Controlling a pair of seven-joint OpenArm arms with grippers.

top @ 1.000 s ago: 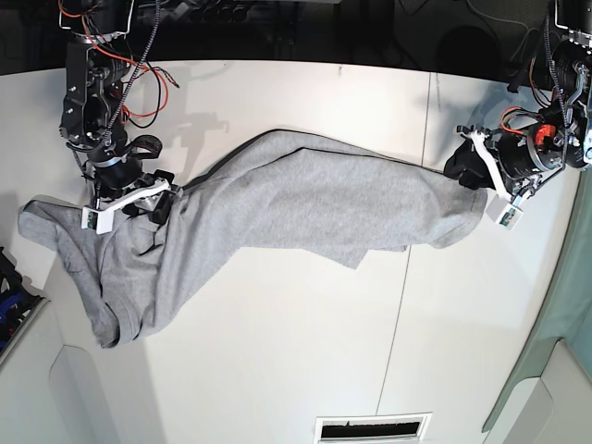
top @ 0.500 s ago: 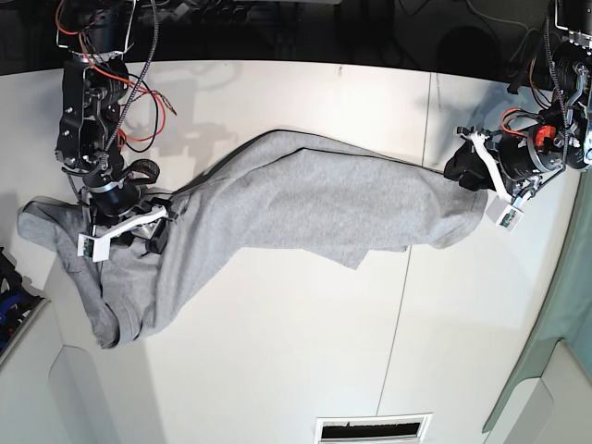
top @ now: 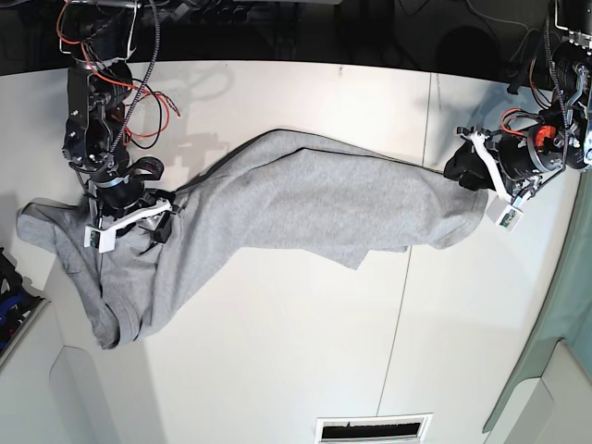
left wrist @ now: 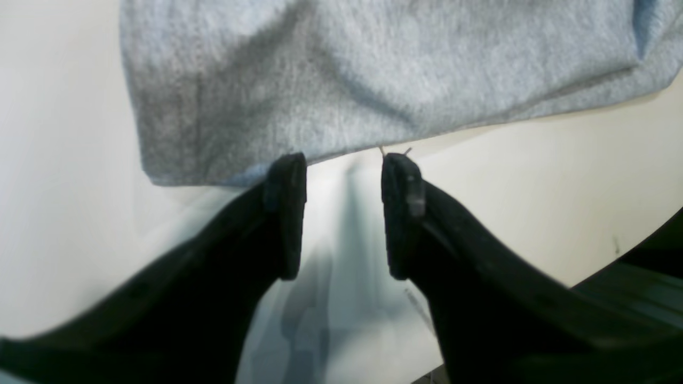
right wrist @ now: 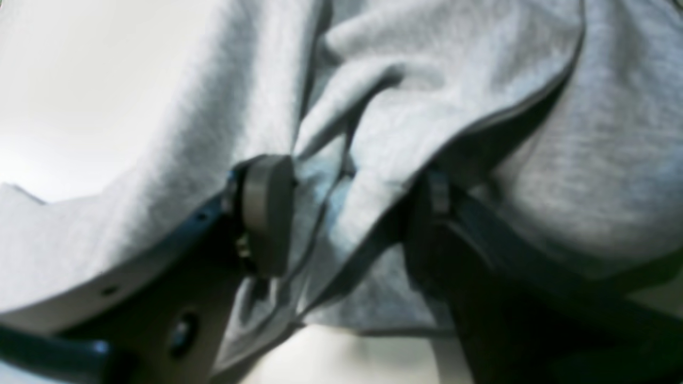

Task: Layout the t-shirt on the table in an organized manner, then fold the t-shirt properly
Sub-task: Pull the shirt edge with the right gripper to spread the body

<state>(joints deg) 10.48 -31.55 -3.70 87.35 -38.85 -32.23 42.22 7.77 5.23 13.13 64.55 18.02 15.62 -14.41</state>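
Bright even light, blurry wrist views

The t-shirt (top: 277,203) lies stretched across the desk (top: 277,351) from far left to right. The right end effector (top: 153,217) sits on its left part; the left end effector (top: 460,172) is at its right edge.

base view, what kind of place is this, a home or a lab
Most likely a robotics lab bench, not a home: a bare white table, two arms with exposed red wiring, and a single grey t-shirt as the work piece.
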